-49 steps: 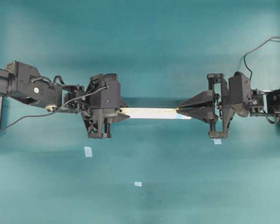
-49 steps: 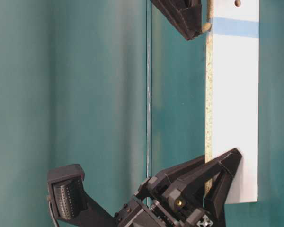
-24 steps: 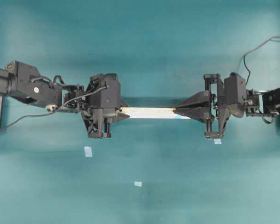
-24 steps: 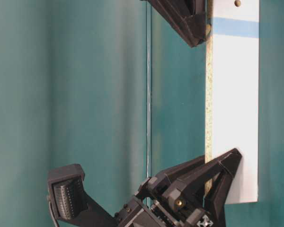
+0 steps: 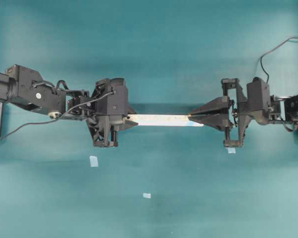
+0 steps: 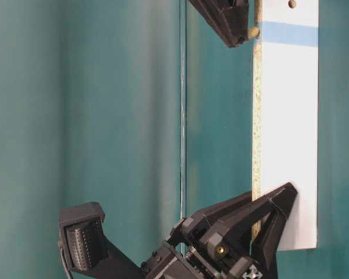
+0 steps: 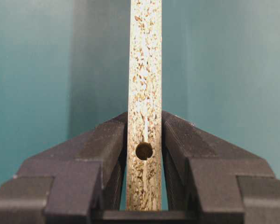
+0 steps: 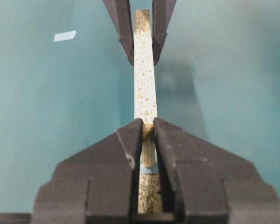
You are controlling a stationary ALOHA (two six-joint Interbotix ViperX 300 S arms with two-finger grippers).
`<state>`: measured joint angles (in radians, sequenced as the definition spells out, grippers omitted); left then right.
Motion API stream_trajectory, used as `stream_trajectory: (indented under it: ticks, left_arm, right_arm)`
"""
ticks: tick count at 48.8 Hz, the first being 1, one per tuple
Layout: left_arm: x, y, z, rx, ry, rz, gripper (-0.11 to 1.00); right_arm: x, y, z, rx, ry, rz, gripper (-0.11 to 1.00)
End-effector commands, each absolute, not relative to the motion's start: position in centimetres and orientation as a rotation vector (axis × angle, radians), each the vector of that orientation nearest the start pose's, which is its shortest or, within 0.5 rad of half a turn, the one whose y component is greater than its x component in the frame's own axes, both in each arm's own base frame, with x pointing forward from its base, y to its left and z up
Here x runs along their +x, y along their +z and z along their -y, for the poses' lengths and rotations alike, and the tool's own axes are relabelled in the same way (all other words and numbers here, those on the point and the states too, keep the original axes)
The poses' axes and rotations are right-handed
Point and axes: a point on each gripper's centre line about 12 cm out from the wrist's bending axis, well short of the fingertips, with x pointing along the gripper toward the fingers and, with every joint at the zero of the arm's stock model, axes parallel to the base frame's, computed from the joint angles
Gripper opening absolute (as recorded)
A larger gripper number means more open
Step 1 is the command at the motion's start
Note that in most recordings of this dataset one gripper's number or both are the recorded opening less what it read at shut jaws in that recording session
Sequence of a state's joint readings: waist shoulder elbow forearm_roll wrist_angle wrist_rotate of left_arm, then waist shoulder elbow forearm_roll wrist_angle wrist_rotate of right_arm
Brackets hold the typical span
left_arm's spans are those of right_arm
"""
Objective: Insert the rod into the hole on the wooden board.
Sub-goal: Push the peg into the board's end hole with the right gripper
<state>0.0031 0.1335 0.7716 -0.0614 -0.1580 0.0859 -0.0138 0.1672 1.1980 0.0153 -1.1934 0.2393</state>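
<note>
The left gripper (image 5: 131, 120) is clenched on one end of the wooden board (image 5: 159, 120), its fingers pinching the white faces so the speckled edge faces up; in the left wrist view the unmarked hole (image 7: 144, 150) sits right between the fingers. The board is held on edge on the teal table (image 5: 188, 198), roughly midway between its left and right edges.

The right gripper (image 5: 192, 119) is closed tight on the rod (image 8: 148, 144), a short cream dowel that pokes out from between the fingertips. In the table-level view the rod's tip (image 6: 253, 32) is at the board's speckled edge, level with the light-blue mark (image 6: 291, 34).

Picking up and aligning look done. Whether the tip is already in the marked hole cannot be told, since the hole itself is hidden under the rod and fingers. The push home and the release appear still to come.
</note>
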Motion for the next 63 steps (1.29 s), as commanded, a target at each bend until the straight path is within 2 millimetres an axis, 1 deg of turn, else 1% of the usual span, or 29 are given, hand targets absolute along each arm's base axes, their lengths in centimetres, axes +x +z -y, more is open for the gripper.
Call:
stream_trajectory:
  ticks: [1,11,24,47,54,63]
  left_arm:
    - [37.1,10.5,-0.2,0.031,-0.001,-0.738,0.32]
    - [37.1,10.5,-0.2,0.028,0.000,-0.738,0.32]
    - [37.1,10.4,-0.2,0.030,0.000,-0.740,0.32]
    - [37.0,10.4,-0.2,0.025,0.003,-0.740,0.32]
    - [37.1,10.5,-0.2,0.025,0.001,-0.738,0.32]
    - [37.1,10.5,-0.2,0.027,0.001,-0.738,0.32]
  right_arm:
    - [28.6,10.5,0.5,0.245,-0.046,-0.143,0.10]
    - [28.4,10.4,0.3,0.246,-0.039,-0.153,0.10]
    - [27.3,9.8,0.0,0.256,-0.060,-0.185,0.10]
    - [26.6,9.1,-0.4,0.257,-0.061,-0.233,0.10]
    - [27.4,9.5,-0.4,0.248,-0.056,-0.206,0.10]
    - [28.9,10.9,-0.2,0.225,-0.064,-0.116,0.10]
